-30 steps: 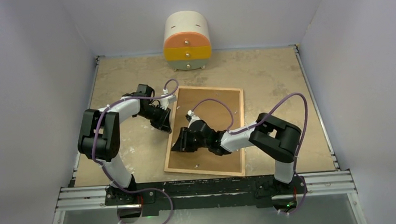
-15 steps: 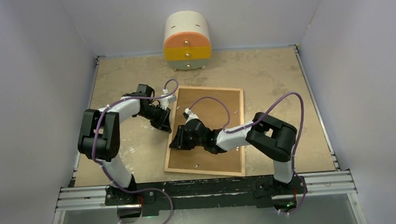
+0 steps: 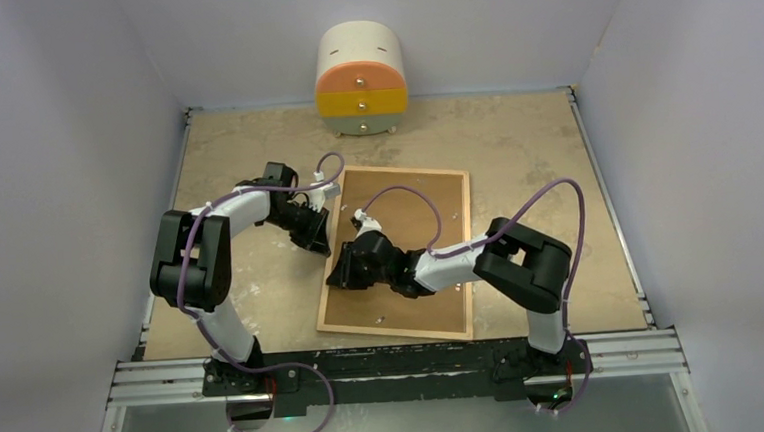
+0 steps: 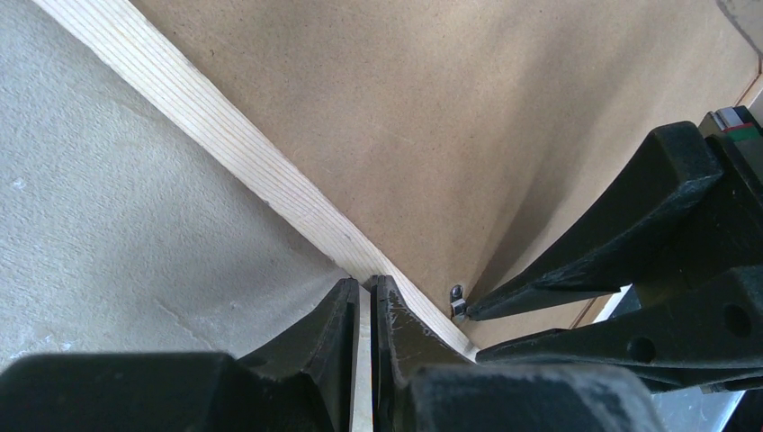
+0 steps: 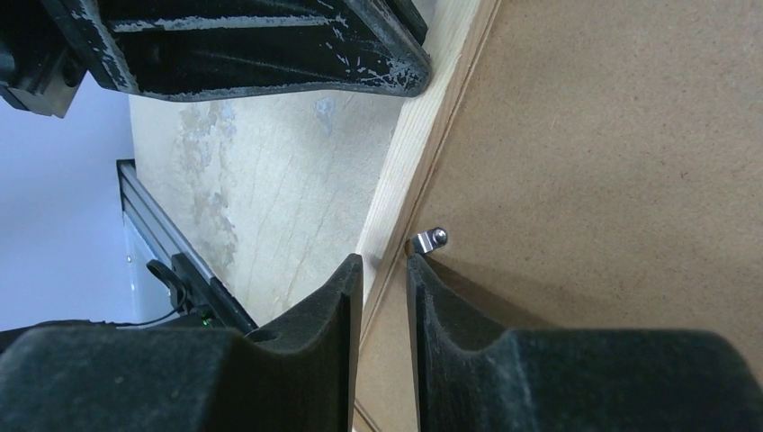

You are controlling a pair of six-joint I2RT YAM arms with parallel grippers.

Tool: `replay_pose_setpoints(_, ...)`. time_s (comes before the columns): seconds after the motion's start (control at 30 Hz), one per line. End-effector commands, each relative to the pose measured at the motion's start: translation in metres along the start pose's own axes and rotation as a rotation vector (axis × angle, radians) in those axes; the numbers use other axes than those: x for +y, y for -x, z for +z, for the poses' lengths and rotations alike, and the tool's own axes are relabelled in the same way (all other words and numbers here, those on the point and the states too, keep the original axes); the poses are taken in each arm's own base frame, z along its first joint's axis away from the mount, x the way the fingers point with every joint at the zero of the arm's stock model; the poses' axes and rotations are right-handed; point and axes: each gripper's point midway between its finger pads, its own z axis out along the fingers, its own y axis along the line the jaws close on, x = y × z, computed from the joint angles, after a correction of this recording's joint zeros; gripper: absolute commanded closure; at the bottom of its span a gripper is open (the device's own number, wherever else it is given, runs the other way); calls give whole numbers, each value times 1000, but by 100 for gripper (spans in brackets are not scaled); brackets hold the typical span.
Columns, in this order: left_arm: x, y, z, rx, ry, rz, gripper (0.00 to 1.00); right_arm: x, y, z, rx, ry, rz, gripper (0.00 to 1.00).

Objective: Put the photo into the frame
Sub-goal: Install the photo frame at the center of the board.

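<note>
Fingers (image 4: 335, 319) of your left gripper (image 4: 367, 286): nearly pressed together, tips on the frame (image 4: 225, 135), at its wood border. Your right gripper (image 5: 384, 263): a wider slit, beside a metal tab (image 5: 430, 239). The frame lies on the table (image 3: 514, 148), backing board (image 3: 443, 212) filling it; the photo is hidden. The cabinet (image 3: 361, 77) has its drawers closed.

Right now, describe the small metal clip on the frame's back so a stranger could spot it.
Start at the light wooden frame lying back-up between the arms, its brown backing board showing. Follow its left border to where both arms' fingers converge. There, at the seam between wood and board, sits a tiny silver clip, bright metal against matte wood and black fingers.
</note>
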Motion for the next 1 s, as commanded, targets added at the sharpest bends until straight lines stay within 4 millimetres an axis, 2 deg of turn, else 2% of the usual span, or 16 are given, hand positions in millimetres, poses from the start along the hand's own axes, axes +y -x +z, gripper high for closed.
replay_pose_setpoints(0.0,2,1,4,-7,-1,52,90,-10,11,9,-52,-63,-38,73)
replay_pose_setpoints(0.3,2,1,4,-3,-2,52,92,-13,11,10,-52,-76,-43,71)
replay_pose_setpoints(0.63,-1,1,7,-1,-27,38,93,-15,21,11,-118,-80,-36,77)
replay_pose_setpoints(0.97,-2,1,9,-5,-44,33,95,-10,28,19,-167,-32,-14,83)
